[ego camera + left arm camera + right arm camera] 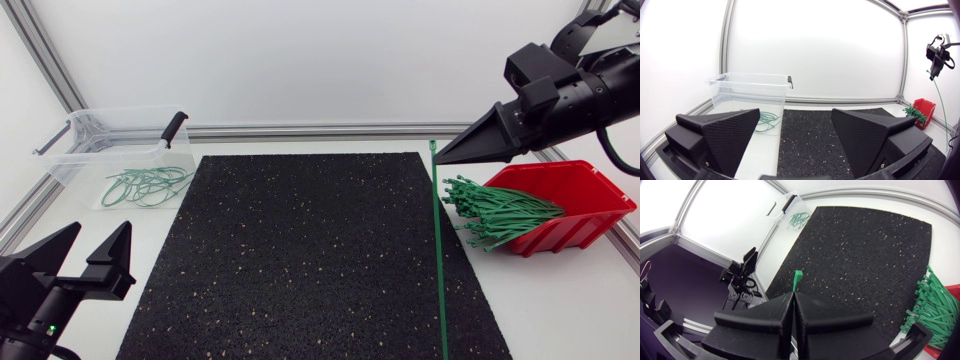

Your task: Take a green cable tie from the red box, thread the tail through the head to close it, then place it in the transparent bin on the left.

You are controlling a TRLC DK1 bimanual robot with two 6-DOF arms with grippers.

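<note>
The white worktop [560, 300] fills the head view. An aluminium frame rail [300, 130] bounds it along the top and slants down the upper left. A black speckled rubber mat [310, 260] covers the centre, from just below the rail down to the bottom edge of the frame. White strips of worktop show on both sides of it.

The right arm [570, 95] enters at the upper right, its right jaws pointing left above the mat's upper right corner. The left arm [40, 290] sits in the lower left corner, off the mat. Its left jaws stand wide apart and hold nothing.

The clear plastic bin with black clip handles [75, 135] stands at the upper left, just beside the mat's left edge. The red plastic box [590, 215] stands at the right, near the mat's right edge. A bundle of green cable ties [495, 212] spills from its open front toward the mat.

The right jaws are clamped on one long green cable tie [438, 250]. It runs straight down the frame along the mat's right edge. The left wrist view shows it dangling from the raised jaws, well above the box. The right wrist view shows its square head poking out past the closed tips.

Looped green ties [145, 185] lie on the bin's floor.
</note>
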